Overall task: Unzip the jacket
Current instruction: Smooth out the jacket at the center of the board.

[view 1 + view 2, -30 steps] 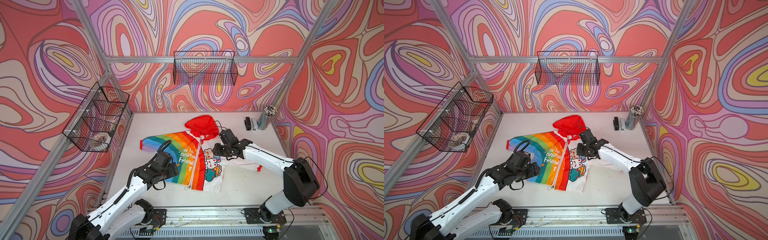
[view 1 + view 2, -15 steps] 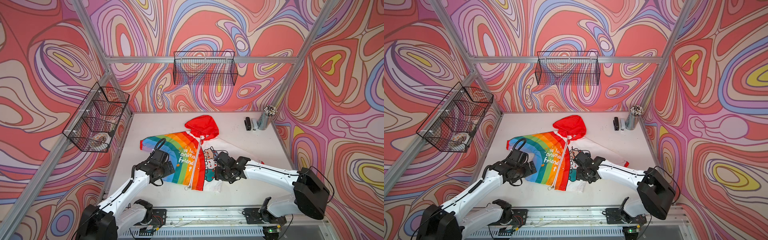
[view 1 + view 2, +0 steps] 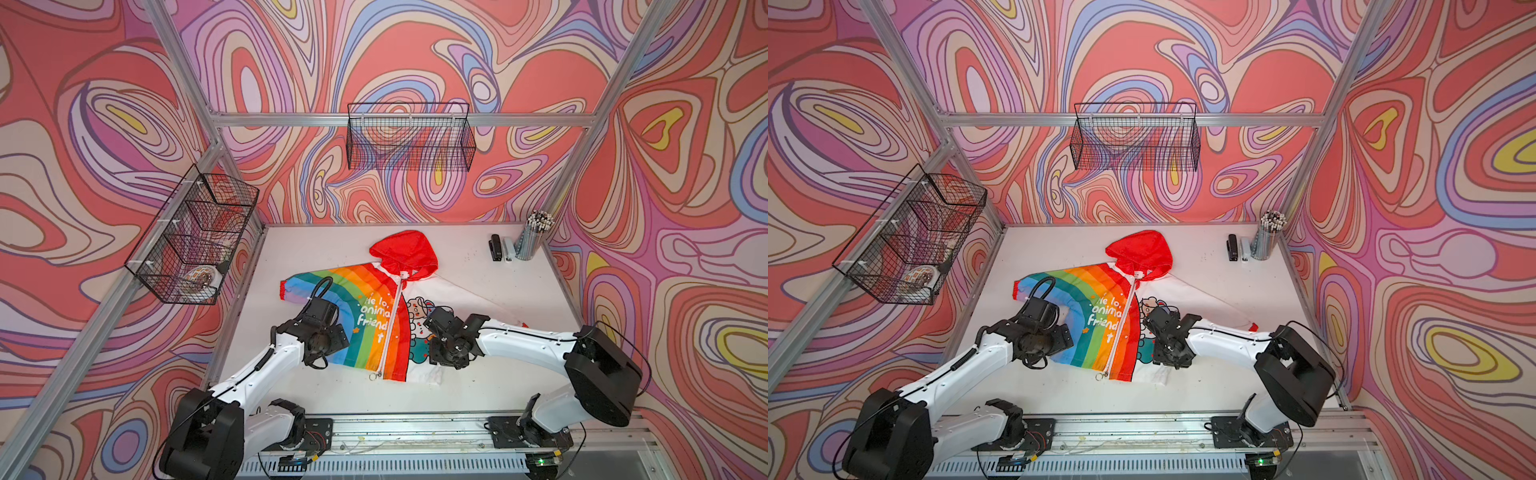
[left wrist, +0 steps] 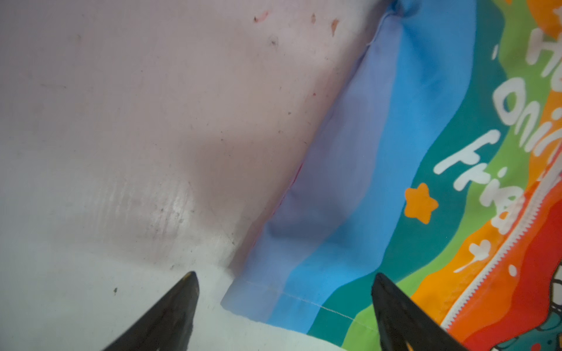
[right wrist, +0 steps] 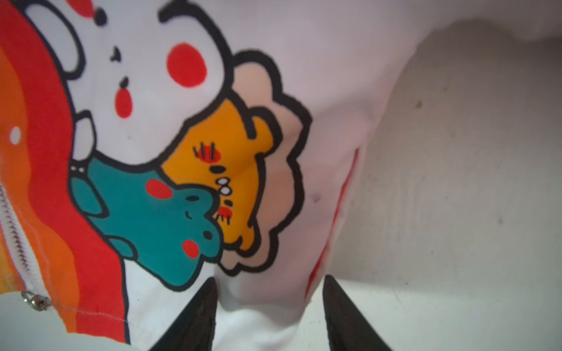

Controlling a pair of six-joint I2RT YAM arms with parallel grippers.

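Jacket, centre of frame: thin, smooth woven cloth with a faint sheen; printed graphics are flat and matt. Zipper: white moulded teeth, plastic in appearance. Ring pull, lower left of the right wrist view: bright metal. Table: white, smooth, semi-gloss, scuffed and speckled. Frame rail, upper centre: bare satin aluminium. Back basket and side basket: black coated wire. Left arm and right arm: glossy white shells, matt black joints.

The right arm covers part of the jacket in both top views. White lettering runs off the left wrist view's edge. What lies in the side basket is too small to tell.
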